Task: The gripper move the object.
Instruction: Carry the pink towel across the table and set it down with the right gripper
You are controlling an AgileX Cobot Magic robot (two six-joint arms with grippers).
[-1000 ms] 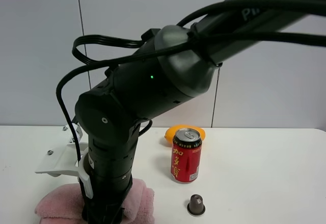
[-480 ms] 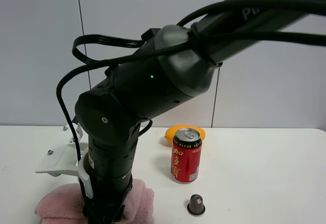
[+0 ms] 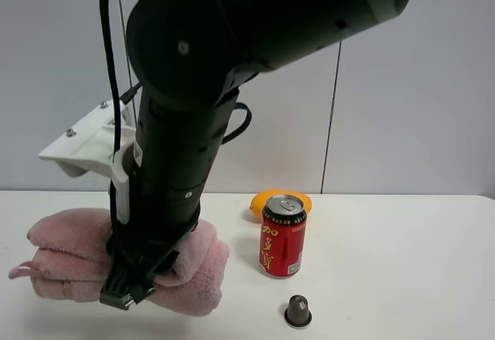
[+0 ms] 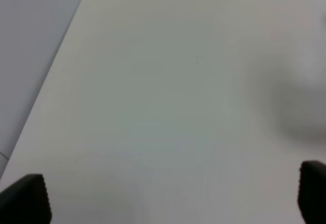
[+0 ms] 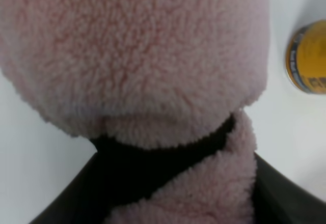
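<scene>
The pink fluffy rolled towel [image 3: 66, 251] hangs crosswise in my right gripper [image 3: 126, 295], lifted a little off the white table [image 3: 402, 263] at the front left of the exterior high view. The jaws are shut on its middle, and the big glossy black arm with its white bracket [image 3: 81, 143] hides that middle. In the right wrist view the towel [image 5: 132, 56] fills the frame, pinched at a dark band [image 5: 153, 155]. My left gripper [image 4: 163, 198] is open and empty over bare table, with only its fingertips [image 4: 25, 199] showing.
A red can [image 3: 283, 236] stands upright right of the towel, with an orange fruit lying behind it; a gold can [image 3: 271, 199] is seen in the right wrist view [image 5: 307, 57]. A small dark capsule [image 3: 298, 311] sits in front of the red can. A grey wall is behind.
My right arm has risen and lifted the towel off the table; the towel now hangs higher and shows more fully. The red can, fruit and capsule have not moved.
</scene>
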